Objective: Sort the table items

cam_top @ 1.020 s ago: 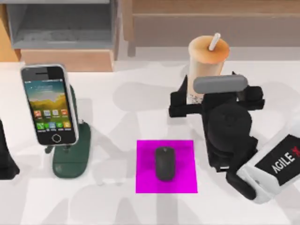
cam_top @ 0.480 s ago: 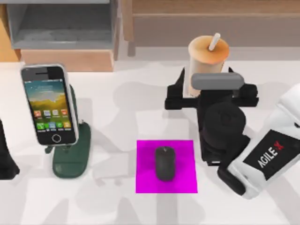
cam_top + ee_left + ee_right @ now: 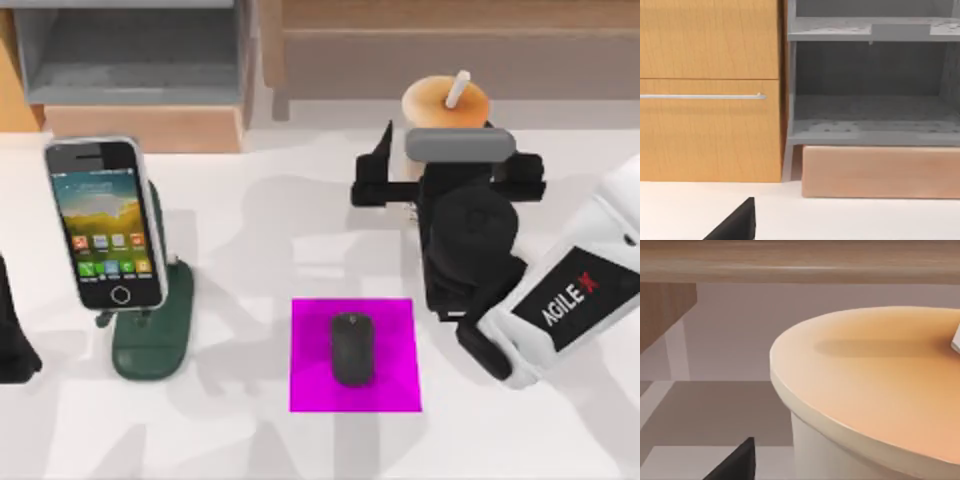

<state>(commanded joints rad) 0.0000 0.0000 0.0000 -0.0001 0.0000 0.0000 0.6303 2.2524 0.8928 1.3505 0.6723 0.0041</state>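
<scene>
Right gripper [image 3: 400,175] at bubble-tea cup [image 3: 445,100], upper right of frame; whether it clasps is unclear.
Cup: peach lid, white straw [image 3: 457,88], pale body.

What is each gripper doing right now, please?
Left gripper: parked at the table's left edge; state cannot be told.
Right gripper: open beside the bubble-tea cup, holding nothing.

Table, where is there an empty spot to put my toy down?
The table is bare along its front edge, and between the phone stand and the pink mat. It is crowded at the back right, where the right claw reaches the bubble-tea cup. The left arm is parked at the left edge.
</scene>
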